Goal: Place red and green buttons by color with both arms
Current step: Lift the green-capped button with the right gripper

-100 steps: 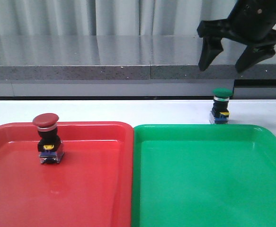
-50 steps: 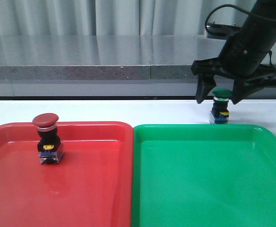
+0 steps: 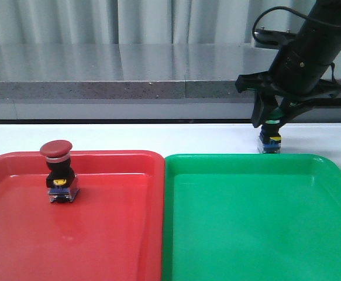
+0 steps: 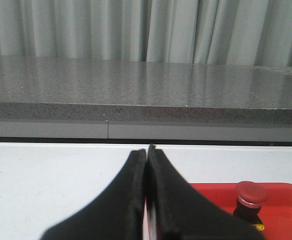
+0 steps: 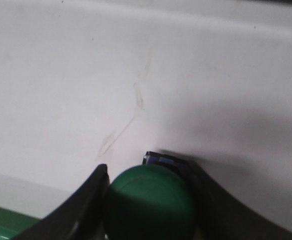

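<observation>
The green button [image 3: 269,141] stands on the white table just beyond the far rim of the green tray [image 3: 258,222]. My right gripper [image 3: 270,121] is lowered over it, with its fingers closed on the green cap. In the right wrist view the cap [image 5: 150,205] fills the gap of the gripper [image 5: 150,172], both fingers touching it. The red button [image 3: 59,171] stands upright in the red tray [image 3: 100,234], at its far left. My left gripper [image 4: 147,150] is shut and empty, out of the front view; its wrist view shows the red button [image 4: 251,192] off to one side.
The two trays sit side by side at the table's front, red on the left and green on the right. A grey stone ledge [image 3: 129,88] and a curtain run behind the table. The green tray's corner [image 5: 0,222] shows beside my right fingers.
My right gripper came down from above the ledge over the green button, then closed its fingers on the cap. The red button and both trays have not moved.
</observation>
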